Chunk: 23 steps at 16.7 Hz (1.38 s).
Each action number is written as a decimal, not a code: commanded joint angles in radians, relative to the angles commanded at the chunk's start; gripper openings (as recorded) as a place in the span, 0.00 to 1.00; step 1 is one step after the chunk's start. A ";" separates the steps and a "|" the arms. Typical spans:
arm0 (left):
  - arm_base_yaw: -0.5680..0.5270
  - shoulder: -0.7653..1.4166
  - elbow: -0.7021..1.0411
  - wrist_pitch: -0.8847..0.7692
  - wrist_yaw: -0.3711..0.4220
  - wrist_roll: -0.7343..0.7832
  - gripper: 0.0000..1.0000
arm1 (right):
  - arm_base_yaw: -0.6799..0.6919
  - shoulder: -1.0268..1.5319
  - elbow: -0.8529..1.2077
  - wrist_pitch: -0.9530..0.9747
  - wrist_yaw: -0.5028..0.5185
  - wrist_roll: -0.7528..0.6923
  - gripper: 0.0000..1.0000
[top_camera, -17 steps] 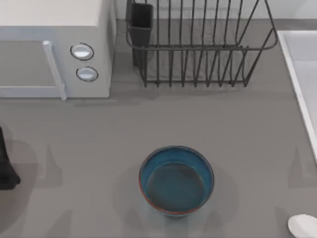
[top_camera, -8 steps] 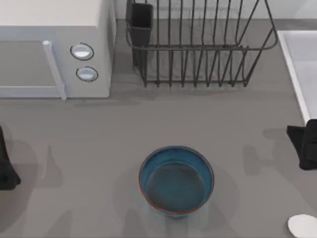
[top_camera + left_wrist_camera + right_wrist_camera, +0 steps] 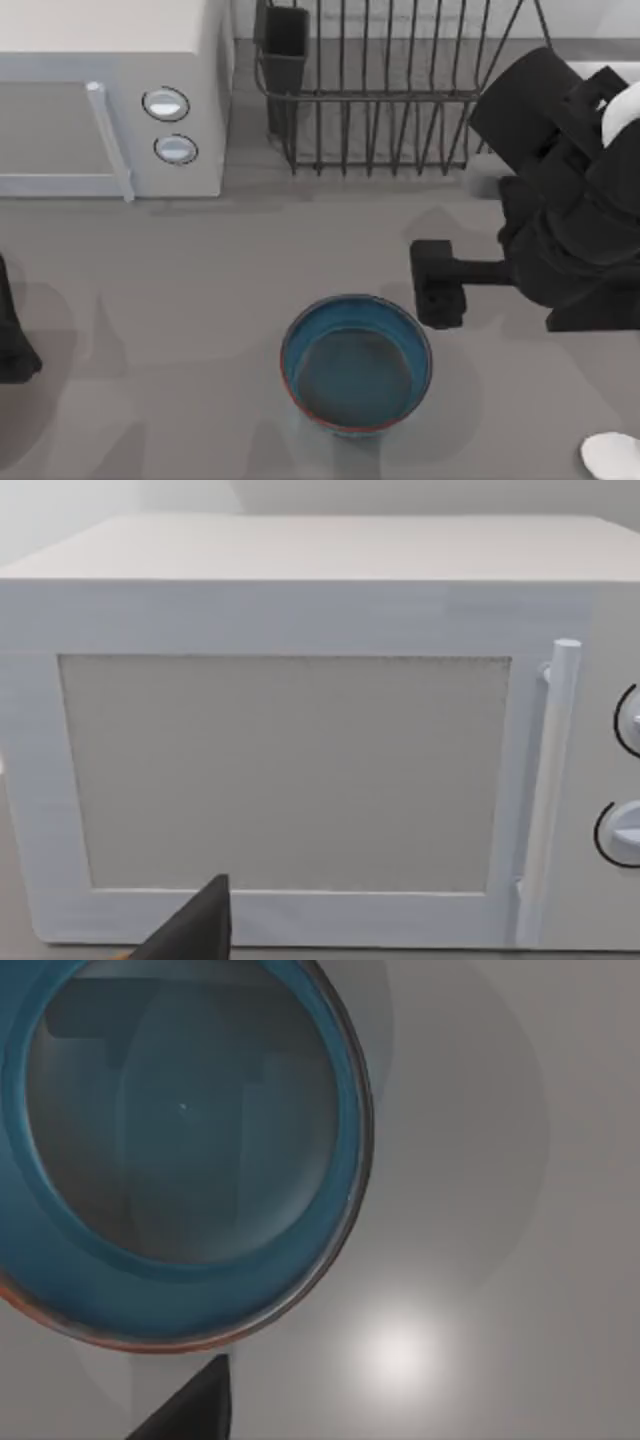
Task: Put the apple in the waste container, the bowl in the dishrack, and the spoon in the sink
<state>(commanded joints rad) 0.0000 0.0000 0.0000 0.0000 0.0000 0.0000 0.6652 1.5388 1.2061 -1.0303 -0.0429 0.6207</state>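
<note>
A grey tabletop (image 3: pixel 200 260) holds a white microwave (image 3: pixel 110 100) at far left, the dishrack (image 3: pixel 400 90) behind centre, and the blue bowl (image 3: pixel 356 364) in front. The right end effector (image 3: pixel 438 285) hovers just beside the bowl's rim; whether it is open I cannot tell. The spoon (image 3: pixel 612 456) lies at the front right corner.

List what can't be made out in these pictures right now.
- Dishrack, top view: its right end is hidden behind the right arm.
- Sink, top view: mostly covered by that arm.
- Spoon, top view: cut off by the corner.
- Right claw: open or shut, unclear.
- Left claw, left wrist view: one tip in frame.
</note>
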 joint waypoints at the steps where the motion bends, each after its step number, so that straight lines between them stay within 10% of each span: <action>1: 0.000 0.000 0.000 0.000 0.000 0.000 1.00 | 0.016 0.077 0.064 -0.046 0.004 0.019 1.00; 14: 0.000 0.000 0.000 0.000 0.000 0.000 1.00 | 0.051 0.336 0.331 -0.201 0.042 0.076 1.00; 23: 0.000 0.000 0.000 0.000 0.000 0.000 1.00 | 0.057 0.432 0.094 0.137 0.044 0.080 1.00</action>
<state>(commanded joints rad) 0.0000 0.0000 0.0000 0.0000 0.0000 0.0000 0.7223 1.9712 1.3006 -0.8933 0.0015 0.7008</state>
